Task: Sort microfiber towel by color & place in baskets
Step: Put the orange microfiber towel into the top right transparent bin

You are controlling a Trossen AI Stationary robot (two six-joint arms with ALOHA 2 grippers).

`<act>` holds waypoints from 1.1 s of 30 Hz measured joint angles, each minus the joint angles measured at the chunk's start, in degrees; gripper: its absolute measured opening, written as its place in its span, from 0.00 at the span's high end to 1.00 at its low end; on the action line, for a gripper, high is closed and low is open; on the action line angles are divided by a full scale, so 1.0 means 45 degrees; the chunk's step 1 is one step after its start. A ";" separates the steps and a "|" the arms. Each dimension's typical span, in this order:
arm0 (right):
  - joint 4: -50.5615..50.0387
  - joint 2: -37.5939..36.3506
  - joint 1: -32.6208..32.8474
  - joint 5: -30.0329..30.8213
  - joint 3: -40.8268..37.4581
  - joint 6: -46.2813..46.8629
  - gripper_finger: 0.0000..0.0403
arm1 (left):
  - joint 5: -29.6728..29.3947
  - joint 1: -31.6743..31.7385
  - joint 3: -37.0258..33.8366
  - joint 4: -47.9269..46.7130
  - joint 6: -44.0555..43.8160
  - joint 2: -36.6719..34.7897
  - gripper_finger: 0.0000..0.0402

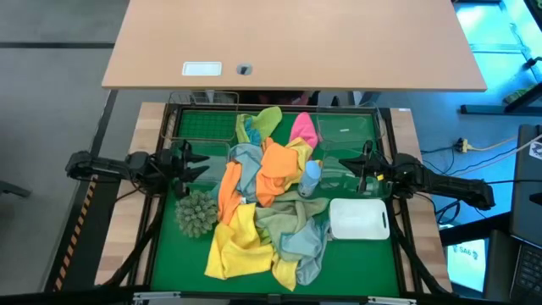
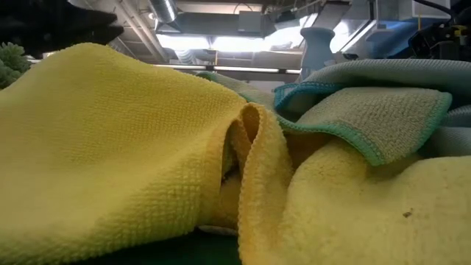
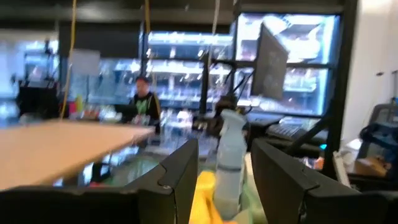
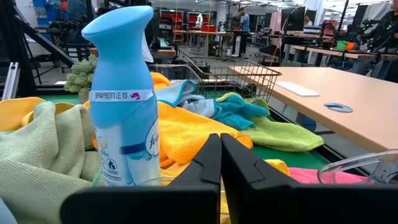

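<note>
Two grippers (image 1: 188, 163) (image 1: 366, 167) flank towel pile (image 1: 262, 203); L open, R shut

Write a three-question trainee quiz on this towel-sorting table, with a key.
1. True or false: the right gripper has its jaws shut, with nothing between them.
2. Which stands upright among the pile of fuzzy microfiber towels? A) a red mug B) a light-blue plastic spray bottle C) a steel can
3. Fill in: the spiky grey-green ball lies nearest the ____ gripper, whose jaws stand open.

Key: 1 true; 2 B; 3 left.
</note>
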 joint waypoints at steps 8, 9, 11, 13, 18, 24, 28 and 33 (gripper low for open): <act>0.0004 0.0000 0.0000 -0.0005 0.0005 -0.0004 0.99 | -0.0274 0.0000 0.1588 -0.1592 -0.1529 0.3019 0.64; 0.0006 0.0000 0.0000 -0.0005 0.0002 0.0000 0.99 | -0.0375 -0.0005 0.1916 -0.2118 -0.1757 0.3409 0.64; 0.0004 0.0000 0.0000 -0.0005 0.0005 -0.0005 0.99 | -0.0565 0.0000 0.2545 -0.3161 -0.2431 0.4168 0.64; 0.0005 0.0000 0.0000 -0.0005 0.0002 -0.0004 0.99 | -0.0580 0.0000 0.3009 -0.3874 -0.3088 0.4865 0.64; 0.0004 0.0000 0.0000 -0.0005 0.0005 0.0000 0.99 | -0.0573 -0.0002 0.3433 -0.4415 -0.4184 0.6040 0.64; 0.0004 0.0000 0.0000 -0.0005 0.0001 0.0000 0.99 | -0.0459 0.0000 0.3433 -0.4940 -0.5964 0.6568 0.64; 0.0004 0.0000 0.0000 -0.0005 0.0005 0.0000 0.99 | -0.0446 0.0000 0.3433 -0.4937 -0.6240 0.6781 0.64; 0.0004 0.0000 0.0000 -0.0005 0.0005 0.0000 0.99 | -0.0447 0.0000 0.3433 -0.4797 -0.6217 0.6832 0.64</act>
